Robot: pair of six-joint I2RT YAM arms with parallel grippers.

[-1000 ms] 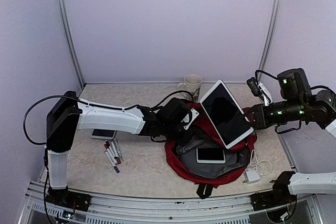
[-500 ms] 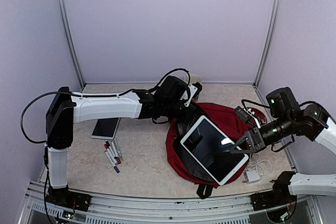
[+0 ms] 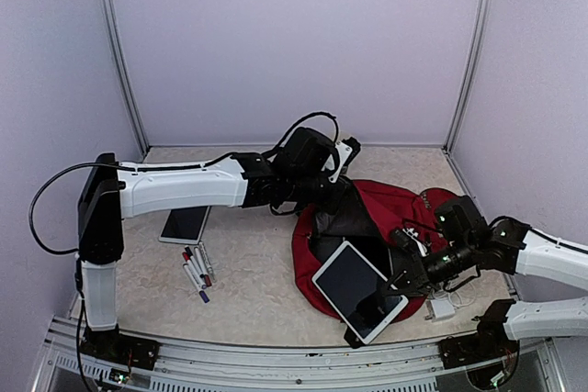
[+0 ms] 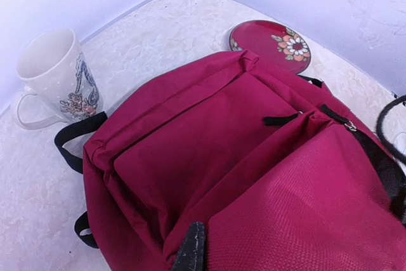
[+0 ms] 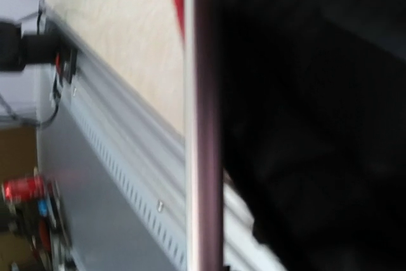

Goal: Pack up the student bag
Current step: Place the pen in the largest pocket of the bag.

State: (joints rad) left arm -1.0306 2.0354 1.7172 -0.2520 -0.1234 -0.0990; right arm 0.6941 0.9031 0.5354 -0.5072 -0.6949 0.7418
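The student bag [image 3: 404, 209] is a dark red backpack lying at centre right, its mouth held open toward the front. My left gripper [image 3: 336, 190] is shut on the fabric of its upper flap. In the left wrist view one black finger [image 4: 191, 249] pinches the red cloth of the bag [image 4: 209, 125]. My right gripper [image 3: 405, 272] is shut on the edge of a white tablet [image 3: 357, 290], which tilts with its far end at the bag's opening. The right wrist view shows the tablet's edge [image 5: 203, 125] and dark screen.
A phone [image 3: 184, 223] and several markers [image 3: 196, 271] lie left of the bag. A white charger with cable [image 3: 441, 308] sits at the bag's right. Behind the bag stand a mug [image 4: 54, 77] and a red flowered plate [image 4: 269, 37]. The metal rail [image 3: 276, 355] runs along the front.
My right arm has swung the tablet down from high over the bag to its front opening. My left gripper has pulled the flap up and back.
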